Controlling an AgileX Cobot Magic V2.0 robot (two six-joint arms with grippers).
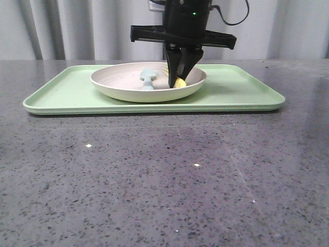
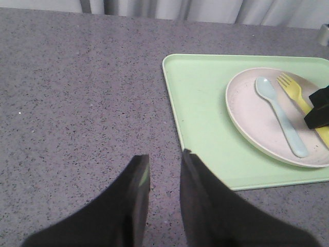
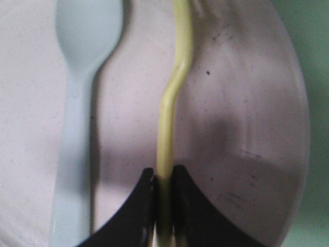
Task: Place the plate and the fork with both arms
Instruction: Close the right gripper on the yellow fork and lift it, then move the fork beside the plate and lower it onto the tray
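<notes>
The cream-white plate rests on the light-green tray. The yellow fork lies in its right half, tines pointing away from me. My right gripper reaches down into the plate and is shut on the fork's handle, which runs between the fingertips of this gripper. In the left wrist view the plate and fork lie off to the side. My left gripper hovers over bare table beside the tray's corner, open and holding nothing. It is outside the front view.
A pale blue spoon lies in the plate next to the fork, parallel to it. The tray spans the table's far middle. Grey speckled tabletop stretches in front, and curtains hang behind.
</notes>
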